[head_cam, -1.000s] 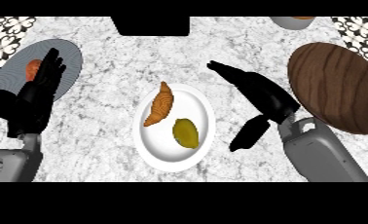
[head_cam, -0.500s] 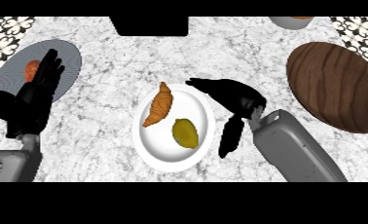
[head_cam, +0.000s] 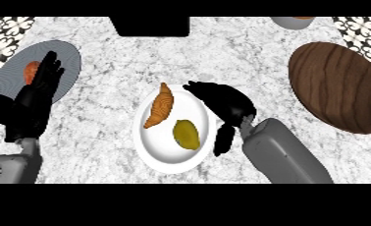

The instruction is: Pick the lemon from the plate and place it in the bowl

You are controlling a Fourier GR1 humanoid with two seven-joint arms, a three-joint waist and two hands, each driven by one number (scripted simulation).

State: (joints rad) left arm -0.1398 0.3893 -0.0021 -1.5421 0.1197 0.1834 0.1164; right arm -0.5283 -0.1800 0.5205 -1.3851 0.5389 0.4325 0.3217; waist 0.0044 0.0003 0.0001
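Note:
A yellow-green lemon [head_cam: 186, 134] lies on the white plate [head_cam: 163, 158] at the counter's middle, beside an orange croissant [head_cam: 160, 105]. My right hand [head_cam: 226, 103] hovers at the plate's right rim, just right of and above the lemon, fingers bent over the plate and thumb pointing down; it holds nothing. The brown wooden bowl [head_cam: 338, 86] stands at the right edge. My left hand [head_cam: 36, 97] rests open at the left, fingers up.
A grey plate [head_cam: 64, 58] at the far left carries an orange-red item [head_cam: 31, 71], partly behind my left hand. A grey cup [head_cam: 293, 22] sits at the top right. A black block [head_cam: 152, 25] is at the top middle.
My right hand has swung left from near the bowl to the white plate's right rim, close to the lemon. The left hand has stayed still.

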